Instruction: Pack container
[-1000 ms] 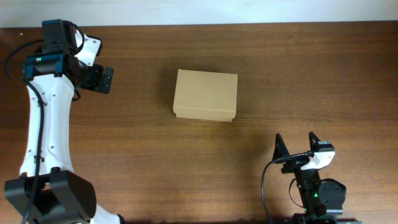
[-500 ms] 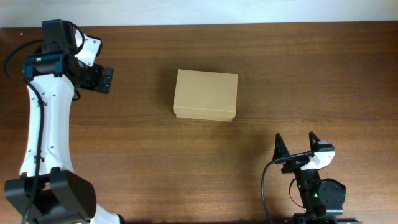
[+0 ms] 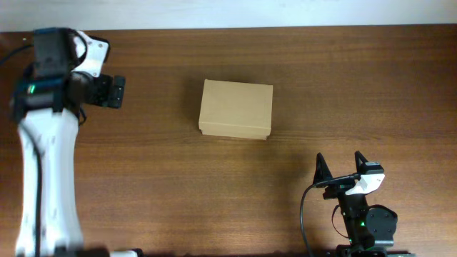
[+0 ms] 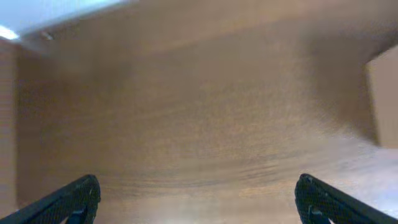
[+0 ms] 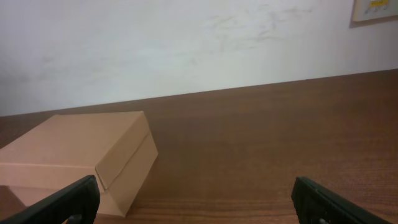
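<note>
The container point(image 3: 235, 109), a plain tan cardboard box with its flap lid shut, lies mid-table. It shows at the left in the right wrist view point(image 5: 81, 158), and its edge shows at the far right in the blurred left wrist view point(image 4: 385, 102). My left gripper point(image 3: 116, 92) is open and empty at the far left, well left of the box; its fingertips point(image 4: 74, 199) stand wide apart. My right gripper point(image 3: 339, 169) is open and empty near the front edge, below and right of the box, with fingertips point(image 5: 74, 198) wide apart.
The brown wooden table point(image 3: 357, 93) runs to a white wall point(image 5: 186, 43) at the back. The left arm's white link point(image 3: 46, 171) stretches along the left side. The right arm's base point(image 3: 364, 225) sits at the front edge.
My left arm has swung slightly left and its image is motion-blurred. The box and the right arm have not moved.
</note>
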You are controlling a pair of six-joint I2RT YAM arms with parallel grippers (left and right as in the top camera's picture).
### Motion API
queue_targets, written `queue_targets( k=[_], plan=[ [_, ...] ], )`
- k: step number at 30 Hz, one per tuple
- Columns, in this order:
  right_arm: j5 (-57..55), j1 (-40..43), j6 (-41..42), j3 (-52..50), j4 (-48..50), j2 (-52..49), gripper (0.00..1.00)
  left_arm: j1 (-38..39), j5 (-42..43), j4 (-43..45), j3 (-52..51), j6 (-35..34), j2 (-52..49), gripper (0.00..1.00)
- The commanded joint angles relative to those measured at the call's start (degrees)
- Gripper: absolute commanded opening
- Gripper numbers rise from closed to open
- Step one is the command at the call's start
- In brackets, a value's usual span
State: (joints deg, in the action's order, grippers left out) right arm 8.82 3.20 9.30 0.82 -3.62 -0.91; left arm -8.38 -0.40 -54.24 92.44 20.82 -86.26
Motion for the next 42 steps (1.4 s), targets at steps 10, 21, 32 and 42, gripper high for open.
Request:
queue_targets(
  k=[10,21,32,42],
  plan=[
    [-0.92,-0.35,0.63,-0.52,-0.04,0.55,0.99,2.14,4.50,27.41,-40.87,-20.41,37.73,1.00],
    [-0.92,-0.35,0.66,-0.52,-0.04,0.55,0.99,2.51,5.81,31.12,-66.93,-32.79,61.55,1.00],
    [-0.92,-0.35,0.66,-0.52,-0.04,0.55,0.99,2.56,7.93,31.15,-78.01,-38.18,74.55,1.00],
    [-0.92,-0.35,0.63,-0.52,-0.04,0.55,0.99,6.56,8.13,31.98,-84.26,-38.16,80.89,1.00]
  ],
)
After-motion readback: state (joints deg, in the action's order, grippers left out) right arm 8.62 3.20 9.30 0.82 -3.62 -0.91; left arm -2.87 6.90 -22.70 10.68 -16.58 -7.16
